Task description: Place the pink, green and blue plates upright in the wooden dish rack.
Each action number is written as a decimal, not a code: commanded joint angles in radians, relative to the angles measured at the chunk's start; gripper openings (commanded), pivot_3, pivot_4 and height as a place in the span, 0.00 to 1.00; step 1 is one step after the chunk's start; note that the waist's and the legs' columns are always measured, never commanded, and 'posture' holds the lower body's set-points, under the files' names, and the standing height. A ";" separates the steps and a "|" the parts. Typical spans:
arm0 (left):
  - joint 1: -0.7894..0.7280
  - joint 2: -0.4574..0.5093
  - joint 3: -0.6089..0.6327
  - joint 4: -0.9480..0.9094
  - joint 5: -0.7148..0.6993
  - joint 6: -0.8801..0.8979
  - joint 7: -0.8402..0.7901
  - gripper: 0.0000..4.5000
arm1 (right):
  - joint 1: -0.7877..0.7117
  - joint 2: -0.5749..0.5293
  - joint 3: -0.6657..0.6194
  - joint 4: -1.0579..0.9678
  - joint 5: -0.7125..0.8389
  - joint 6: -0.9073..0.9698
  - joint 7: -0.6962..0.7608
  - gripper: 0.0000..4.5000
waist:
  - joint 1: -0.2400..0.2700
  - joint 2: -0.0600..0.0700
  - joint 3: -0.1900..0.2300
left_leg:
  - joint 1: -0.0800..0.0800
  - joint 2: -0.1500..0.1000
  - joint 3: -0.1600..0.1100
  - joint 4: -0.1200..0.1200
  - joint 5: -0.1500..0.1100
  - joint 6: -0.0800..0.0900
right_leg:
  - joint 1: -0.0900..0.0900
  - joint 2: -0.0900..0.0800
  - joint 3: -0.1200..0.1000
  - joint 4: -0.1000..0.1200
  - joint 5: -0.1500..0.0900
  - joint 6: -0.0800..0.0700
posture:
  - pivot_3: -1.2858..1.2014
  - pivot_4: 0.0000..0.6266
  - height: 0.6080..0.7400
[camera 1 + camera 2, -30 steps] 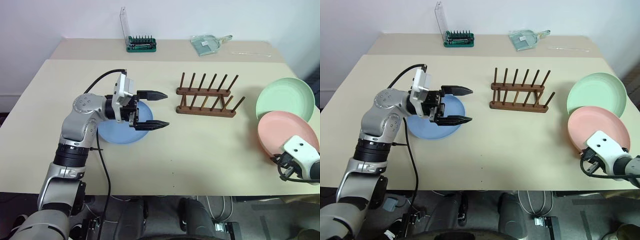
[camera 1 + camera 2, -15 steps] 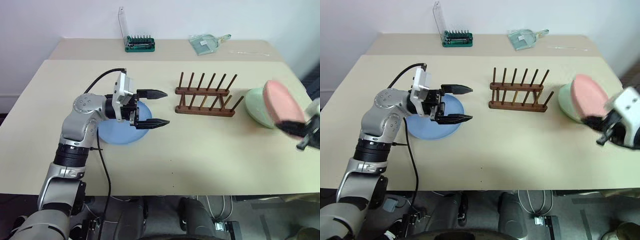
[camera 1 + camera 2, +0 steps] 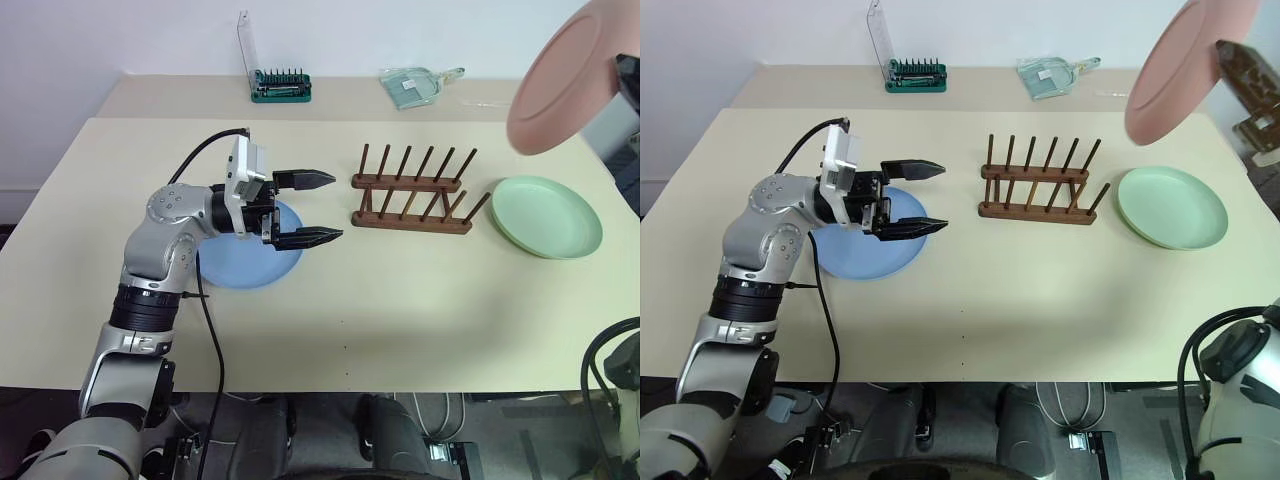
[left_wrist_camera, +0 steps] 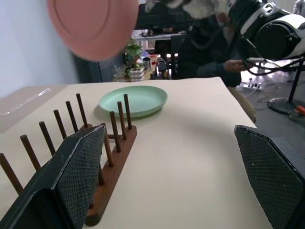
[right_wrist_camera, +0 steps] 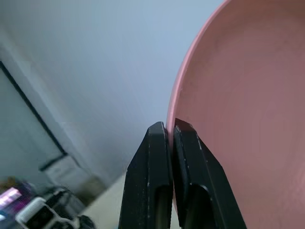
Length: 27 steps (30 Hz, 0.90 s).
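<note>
**Pink plate held aloft, rack empty**

Above the table's right end, the right gripper (image 5: pixel 170 131) pinches the rim of the pink plate (image 3: pixel 1185 62), held tilted in the air, well clear of the table (image 3: pixel 400 300). Green plate (image 3: pixel 546 216) lies flat just right of the wooden dish rack (image 3: pixel 412 196), whose pegs hold nothing. Left gripper (image 3: pixel 325 207) hovers with fingers spread wide, holding nothing, over the blue plate (image 3: pixel 240 268), which lies flat left of the rack.
</note>
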<state>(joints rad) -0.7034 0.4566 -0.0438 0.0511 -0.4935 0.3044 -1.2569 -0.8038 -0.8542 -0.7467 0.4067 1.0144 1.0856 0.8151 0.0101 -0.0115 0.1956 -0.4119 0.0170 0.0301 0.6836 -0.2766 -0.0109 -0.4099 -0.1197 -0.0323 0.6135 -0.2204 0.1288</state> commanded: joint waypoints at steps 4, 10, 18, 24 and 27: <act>0.051 0.042 0.045 -0.109 -0.049 0.040 0.034 1.00 | -0.043 -0.032 0.049 0.124 0.012 -0.003 0.107 0.01 | -0.002 0.001 0.000 | 0.000 0.000 0.000 0.000 0.000 0.000 | -0.001 0.000 0.000 0.000 0.000 0.000 | 0.52 0.24 0.88; 0.075 0.056 0.046 -0.139 -0.059 0.047 0.052 1.00 | -0.018 -0.066 0.122 0.175 -0.030 -0.018 0.231 0.01 | 0.001 0.001 0.000 | 0.000 0.000 0.000 0.000 0.000 0.000 | -0.001 0.000 0.000 0.000 0.000 0.000 | 0.52 0.24 0.88; 0.076 0.059 0.035 -0.150 -0.055 0.046 0.062 1.00 | 0.005 -0.073 0.236 0.215 -0.138 -0.101 0.346 0.01 | -0.001 0.001 0.000 | 0.000 0.000 0.000 0.000 0.000 0.000 | -0.001 0.000 0.000 0.000 0.000 0.000 | 0.52 0.24 0.88; 0.075 0.063 0.033 -0.151 -0.055 0.049 0.058 1.00 | 0.000 -0.058 0.285 0.236 -0.193 -0.135 0.374 0.01 | 0.000 0.001 0.000 | 0.000 0.000 0.001 0.000 0.000 0.000 | -0.001 0.000 0.000 0.000 0.000 0.000 | 0.52 0.24 0.88; 0.070 0.063 0.032 -0.148 -0.053 0.049 0.058 1.00 | -0.007 -0.038 0.308 0.247 -0.220 -0.166 0.383 0.01 | 0.000 0.001 0.000 | 0.000 0.000 0.001 0.000 0.000 0.000 | -0.001 0.000 0.000 0.000 0.000 0.000 | 0.52 0.24 0.88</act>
<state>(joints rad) -0.6247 0.5106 -0.0178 -0.0622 -0.5352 0.3618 -1.1967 -0.7880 -0.8951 -0.4352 0.6530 0.8038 0.9548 1.1856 0.0097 -0.0108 0.1957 -0.4119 0.0170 0.0306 0.6834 -0.2765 -0.0111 -0.4106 -0.1197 -0.0321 0.6138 -0.2205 0.1290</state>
